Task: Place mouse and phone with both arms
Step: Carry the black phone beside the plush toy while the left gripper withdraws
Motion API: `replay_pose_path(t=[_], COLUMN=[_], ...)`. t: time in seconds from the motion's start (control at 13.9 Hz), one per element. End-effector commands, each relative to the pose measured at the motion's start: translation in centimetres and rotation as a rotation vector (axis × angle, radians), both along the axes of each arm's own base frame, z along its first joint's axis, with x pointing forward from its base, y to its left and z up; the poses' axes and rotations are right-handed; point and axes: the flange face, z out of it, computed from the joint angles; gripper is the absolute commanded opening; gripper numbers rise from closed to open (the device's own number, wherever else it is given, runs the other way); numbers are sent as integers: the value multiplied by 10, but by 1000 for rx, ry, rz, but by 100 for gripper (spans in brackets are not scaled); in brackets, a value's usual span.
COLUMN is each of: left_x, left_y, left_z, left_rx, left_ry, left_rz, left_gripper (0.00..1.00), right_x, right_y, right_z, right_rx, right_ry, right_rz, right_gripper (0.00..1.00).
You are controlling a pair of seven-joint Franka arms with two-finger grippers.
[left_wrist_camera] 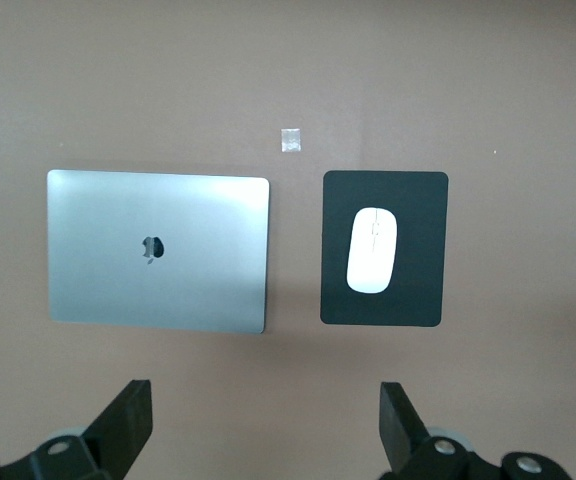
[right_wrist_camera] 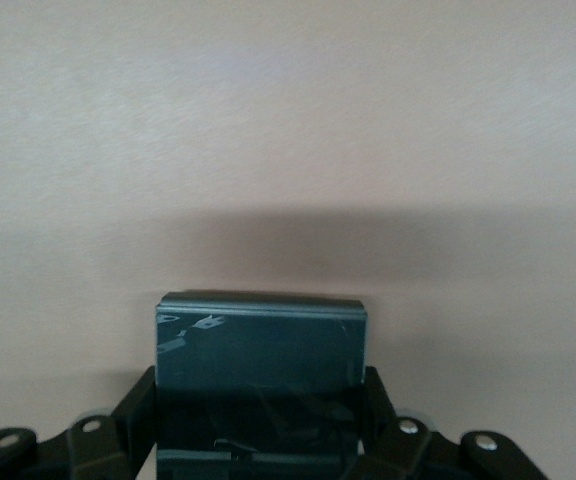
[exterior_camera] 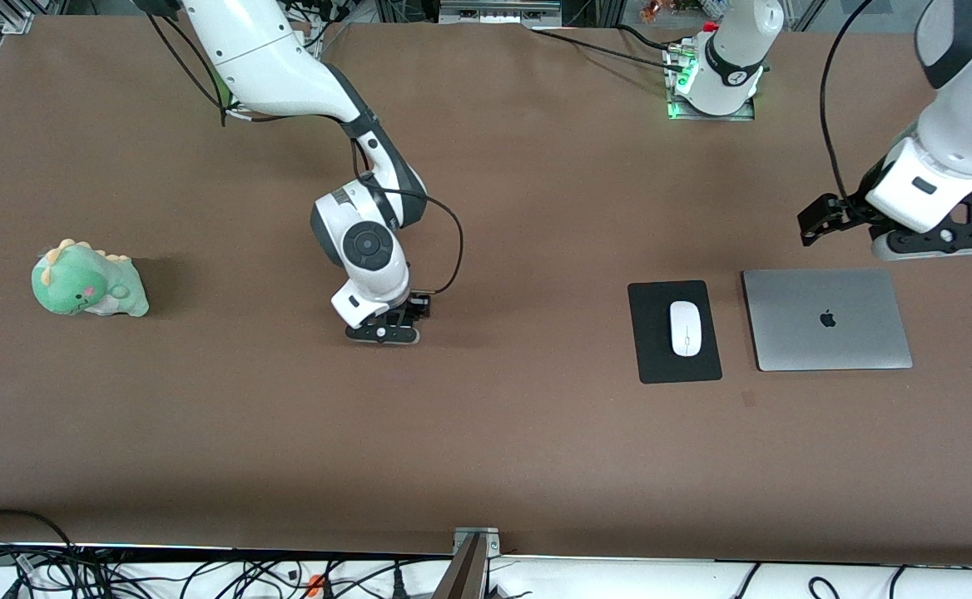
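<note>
We see the right gripper (exterior_camera: 386,331) low at mid-table, clenched on the phone (right_wrist_camera: 260,380); the front view hides the phone under the wrist. The mouse (exterior_camera: 685,328) sits on the black mat (exterior_camera: 652,358), beside the closed laptop (exterior_camera: 825,319), toward the left arm's end. The left gripper (left_wrist_camera: 266,425) hangs released above them. A plush dinosaur (exterior_camera: 89,279) sits near the right arm's end.

mouse (exterior_camera: 686,328) on mat (exterior_camera: 651,363) | laptop (exterior_camera: 825,319) beside mat, toward left arm's end | toy (exterior_camera: 88,282) at right arm's end
</note>
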Motion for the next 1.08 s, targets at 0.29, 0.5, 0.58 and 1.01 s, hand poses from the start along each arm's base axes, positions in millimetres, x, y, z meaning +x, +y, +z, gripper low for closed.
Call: replay_pose_path(t=[0.29, 0.5, 0.58, 1.01], left_x=[3, 12, 13, 9], left_y=[2, -2, -2, -8], left_z=[39, 51, 55, 60], left_rx=[-23, -26, -25, -15], left_ry=[-12, -43, -51, -34], left_rz=[-9, 20, 21, 3], left_gripper=[100, 100, 100, 100], right_x=[52, 48, 40, -17], right_y=[-154, -248, -277, -401], right_z=[63, 70, 68, 16], right_rx=[5, 39, 48, 58], right_ry=[150, 147, 124, -28], right_rz=[217, 236, 227, 116], right_gripper=[35, 35, 34, 34])
